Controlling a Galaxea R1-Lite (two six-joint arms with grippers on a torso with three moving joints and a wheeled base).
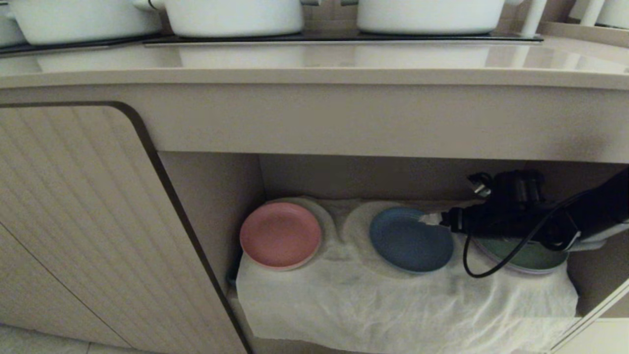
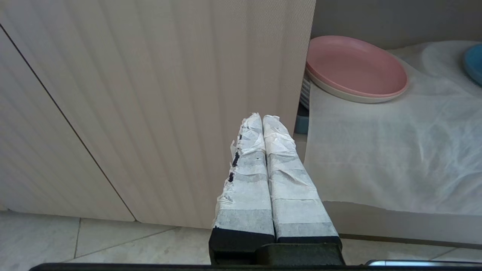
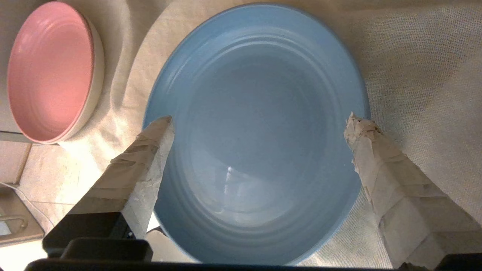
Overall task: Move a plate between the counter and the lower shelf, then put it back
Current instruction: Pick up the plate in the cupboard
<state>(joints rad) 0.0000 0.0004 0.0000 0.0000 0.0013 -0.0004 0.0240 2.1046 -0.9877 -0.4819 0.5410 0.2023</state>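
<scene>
1. The right gripper [image 3: 260,124] is inside the lower shelf [image 1: 211,196], its two taped fingers [image 3: 150,150] spread wide, one over each side of the plate [image 3: 256,131]; nothing is clamped between them.
2. In the head view the right gripper's [image 1: 432,220] tip is at the plate's [image 1: 410,239] right rim, with the black arm and its looping cable [image 1: 496,255] reaching in from the right.
3. The light-blue plate lies flat on the wrinkled white cloth [image 1: 373,300] that lines the shelf, in the middle of a row of three.
4. A pink plate [image 1: 280,235] rests to its left on a paler one, near the recess's side wall; a green plate [image 1: 528,258] sits to its right, mostly hidden under the arm.
5. The left gripper [image 2: 263,120] hangs outside the recess, taped fingers pressed together, facing the ribbed cabinet door [image 2: 150,94] above a tiled floor [image 2: 113,241].
6. Above, the beige bench [image 1: 314,64] carries white pots [image 1: 231,17] on a black hob panel [image 1: 344,38].
</scene>
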